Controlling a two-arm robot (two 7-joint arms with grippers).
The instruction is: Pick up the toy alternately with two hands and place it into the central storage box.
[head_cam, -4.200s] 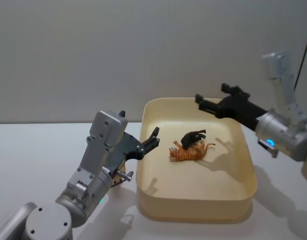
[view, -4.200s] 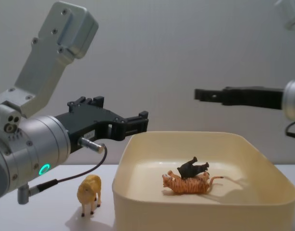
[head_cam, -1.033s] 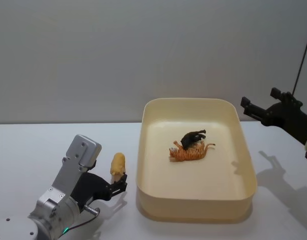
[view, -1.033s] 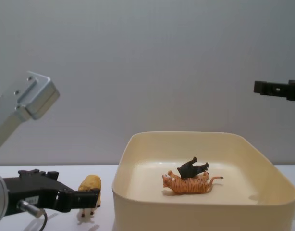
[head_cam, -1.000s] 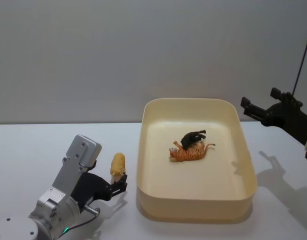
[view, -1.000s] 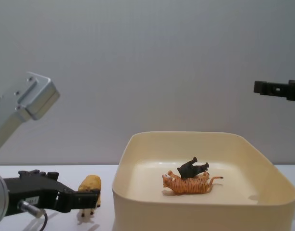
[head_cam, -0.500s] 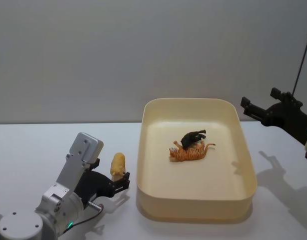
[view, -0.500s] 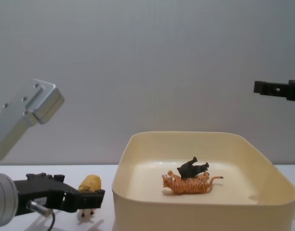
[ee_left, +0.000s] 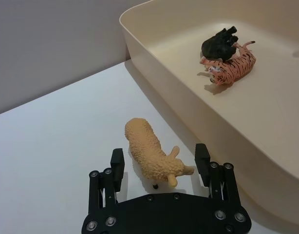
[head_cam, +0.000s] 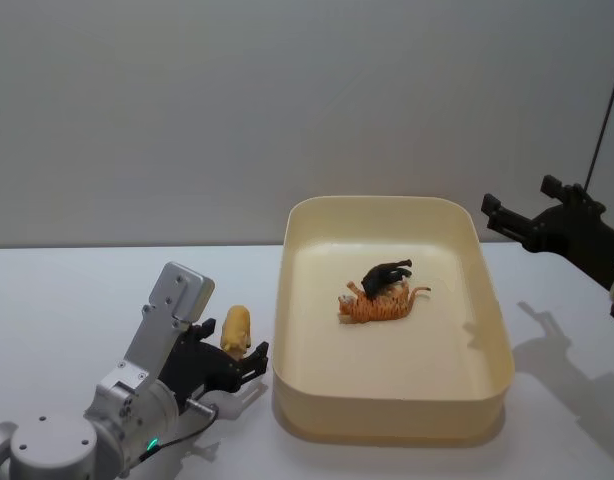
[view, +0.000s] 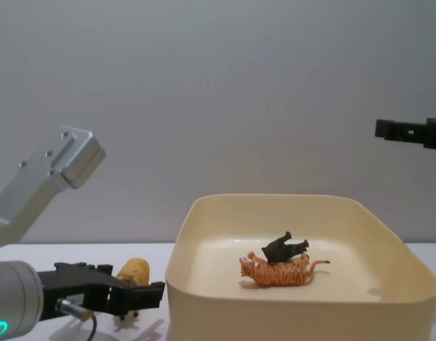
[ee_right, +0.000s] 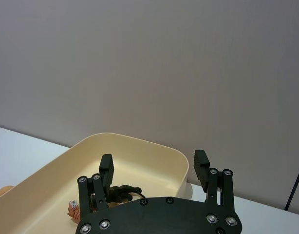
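Head view: the left gripper [head_cam: 249, 362] lies low on the table beside the central storage box [head_cam: 390, 412], the yellow sheep toy [head_cam: 235, 328] just ahead; the right gripper [head_cam: 517, 222] hangs raised, fingers apart. Left wrist view: spread fingers [ee_left: 117, 164] flank the sheep without gripping. Chest view: a tiger [view: 282, 271] and a black animal [view: 285, 249] lie inside.

Your left gripper [ee_left: 160, 163] has its fingers [ee_left: 117, 165] spread around the sheep [ee_left: 152, 157]; the storage box wall [ee_left: 188, 112] crowds its right side.
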